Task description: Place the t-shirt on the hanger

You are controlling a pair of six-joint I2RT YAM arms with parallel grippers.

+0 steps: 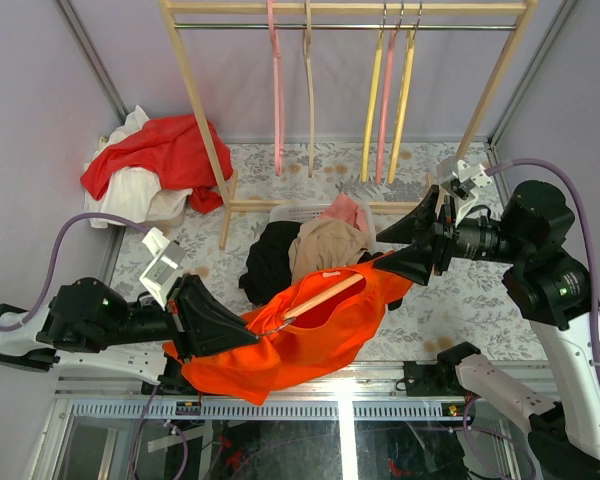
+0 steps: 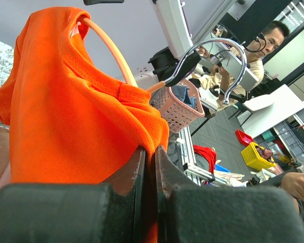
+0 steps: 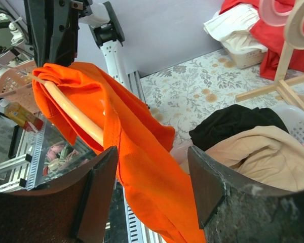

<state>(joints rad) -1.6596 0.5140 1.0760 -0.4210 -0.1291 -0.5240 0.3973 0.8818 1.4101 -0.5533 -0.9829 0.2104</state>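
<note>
The bright orange t-shirt (image 1: pixel 310 335) hangs in the air between my two arms, draped over the peach hanger (image 1: pixel 325 293). One hanger arm (image 2: pixel 111 50) and the silver hook (image 2: pixel 228 55) stick out of the fabric. My left gripper (image 1: pixel 250 338) is shut on a fold of the t-shirt (image 2: pixel 66 116) just below the hook, with fabric pinched between its fingers (image 2: pixel 137 167). My right gripper (image 1: pixel 380 252) is at the shirt's far end and stands open. The t-shirt (image 3: pixel 142 152) passes between its fingers (image 3: pixel 99 177), and the hanger (image 3: pixel 76 119) shows beyond them.
A wooden rack (image 1: pixel 205 110) at the back holds pink (image 1: pixel 277 100) and yellow hangers (image 1: pixel 372 110). A white basket (image 1: pixel 300 212) below it holds a tan garment (image 1: pixel 325 245) and black cloth (image 1: pixel 270 260). Red cloth (image 1: pixel 170 150) lies at the back left.
</note>
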